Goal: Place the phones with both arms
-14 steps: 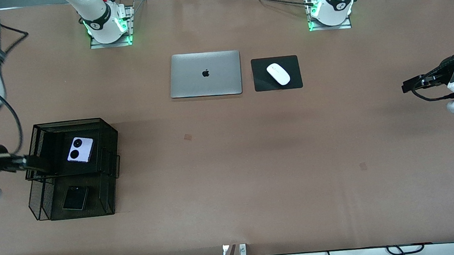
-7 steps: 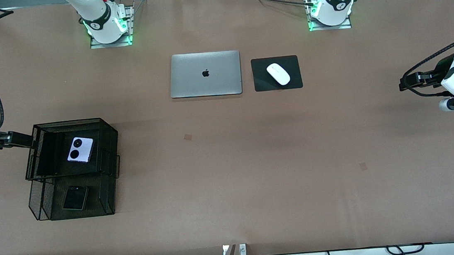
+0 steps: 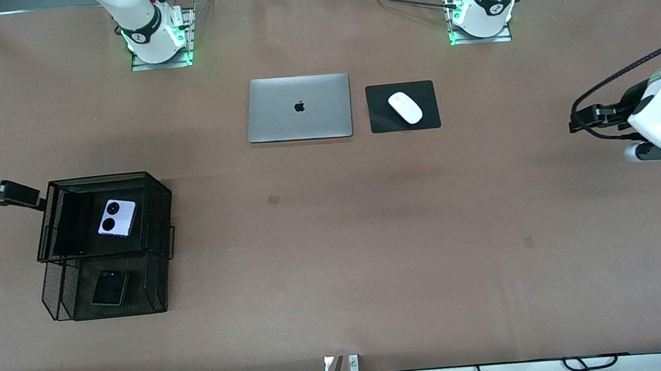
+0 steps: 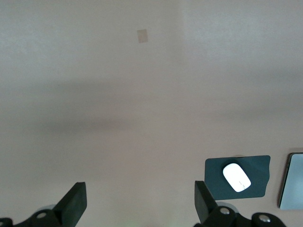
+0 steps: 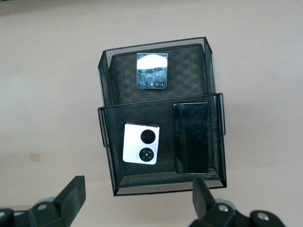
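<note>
A: Arms?
B: Both raised at table ends. Right gripper (image 3: 35,200) beside mesh rack (image 3: 151,184), left gripper (image 3: 574,124) over bare table; fingers apart, empty.
A: Phones?
B: Lavender phone (image 3: 116,218) + long black phone (image 5: 191,137) in upper tier, small black phone (image 3: 110,288) in lower. Long one barely visible from front.

The brown table (image 3: 337,257) is carrying a closed silver laptop (image 3: 299,108) and, beside it toward the left arm's end, a black mouse pad (image 3: 427,117) bearing a white mouse (image 3: 405,107). Toward the right arm's end, a black two-tier mesh tray (image 3: 161,250) is standing on the table, nearer to the front camera than the laptop. Two small squarish marks, possibly tape, are showing on the surface.
</note>
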You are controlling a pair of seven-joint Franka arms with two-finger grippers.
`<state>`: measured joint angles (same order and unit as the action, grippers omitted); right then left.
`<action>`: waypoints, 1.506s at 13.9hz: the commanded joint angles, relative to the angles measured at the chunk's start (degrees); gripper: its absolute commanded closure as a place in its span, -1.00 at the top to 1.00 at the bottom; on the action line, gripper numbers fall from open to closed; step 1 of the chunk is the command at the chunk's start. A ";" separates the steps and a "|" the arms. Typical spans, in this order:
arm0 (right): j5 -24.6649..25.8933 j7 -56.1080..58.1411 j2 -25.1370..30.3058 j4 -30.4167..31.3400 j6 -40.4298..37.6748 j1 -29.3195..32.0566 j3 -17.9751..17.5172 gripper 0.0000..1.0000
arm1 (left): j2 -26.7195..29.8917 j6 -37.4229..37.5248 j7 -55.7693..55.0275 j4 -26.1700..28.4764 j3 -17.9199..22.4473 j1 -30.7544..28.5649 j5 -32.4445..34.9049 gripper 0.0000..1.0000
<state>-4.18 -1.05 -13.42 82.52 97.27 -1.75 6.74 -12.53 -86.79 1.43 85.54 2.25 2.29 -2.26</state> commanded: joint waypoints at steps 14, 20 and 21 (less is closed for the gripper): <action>5.68 1.57 9.47 11.44 0.03 0.52 -2.43 1.00 | 4.17 -2.84 4.20 6.01 -0.50 -0.79 -0.29 1.00; 5.68 1.49 9.82 10.29 -3.57 0.43 -2.52 1.00 | 5.58 -4.44 4.28 8.41 -0.58 -0.88 -0.38 1.00; 5.50 1.31 9.82 10.29 -3.84 0.43 -2.52 1.00 | 5.76 -4.53 4.28 8.93 -0.50 -0.88 -0.38 1.00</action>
<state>0.91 -0.13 -4.43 92.85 94.90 -1.62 4.73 -8.88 -90.10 4.41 91.85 2.09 1.97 -2.26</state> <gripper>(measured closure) 0.000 0.000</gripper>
